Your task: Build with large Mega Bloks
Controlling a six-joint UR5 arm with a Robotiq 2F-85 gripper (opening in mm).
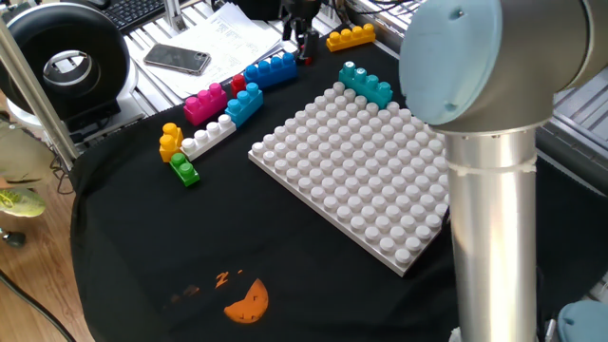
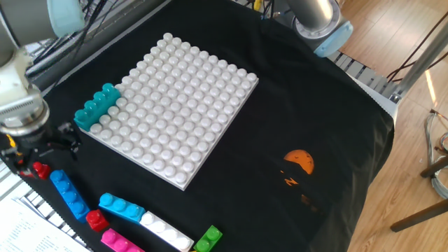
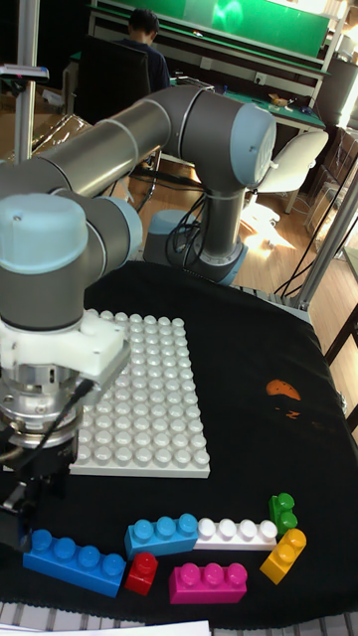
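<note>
Mega Bloks are lying in a loose row along the table edge: green brick, white brick, pink brick, long blue brick. I am hovering my gripper over a red brick, fingers apparently spread, holding nothing. Farther off, a teal brick is sitting on the white baseplate.

Pincer below the arm's wrist in the tall fixed view, its opening impossible to judge, small red brick half covered by it, yellow brick missing from the other fixed view, teal brick unseen in the tall view, arm cut off by the frame's edges.
</note>
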